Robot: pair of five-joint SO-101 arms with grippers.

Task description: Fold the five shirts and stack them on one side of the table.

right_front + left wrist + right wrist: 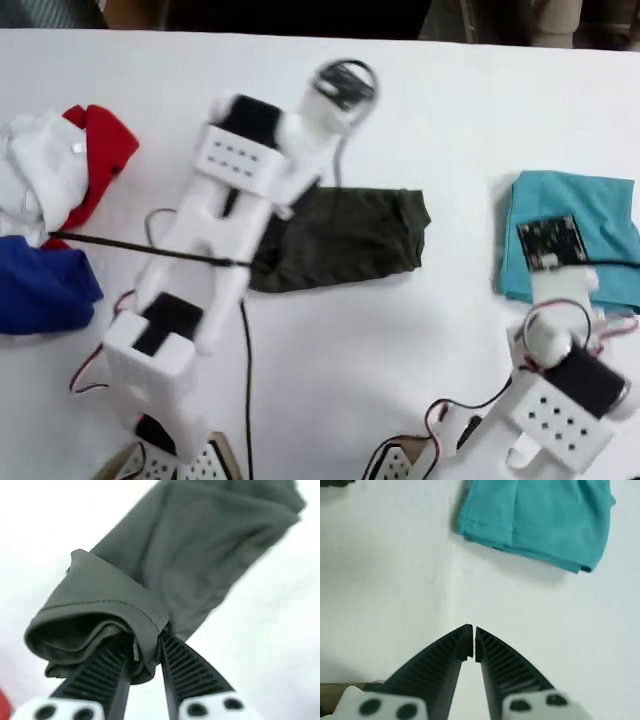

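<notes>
Far left edge of the tabletop [450, 130] there's a crumpled heap of three shirts. One white shirt [35, 165], one red shirt [105, 150] bunched right against it, and one blue shirt [40, 285] touching them on the side nearer the arm bases. All three are just wadded up.

Next over is the left arm, stretched across the middle. The left pincer [146, 645] is clamped on the green shirt [200, 545]. Both fingers pinch a rolled-over hem, and cloth bulges out around the tips. That shirt lies mid-tabletop, doubled over into a rough rectangle and a bit wrinkly. In the high view its left end is tucked under the arm.

Then the right pincer [473, 632]. Its fingers are together with only a hairline slit at the tips, nothing in it, and bare tabletop under it. Can't tell if it touches the surface.

The teal shirt [545, 520] lies a little past those tips, near but apart. It sits at the right edge, folded flat into a neat-ish square with the layered edges showing. In the high view the right arm's wrist overlaps its near corner.

Count: five shirts, one of each colour, and two pincers.
</notes>
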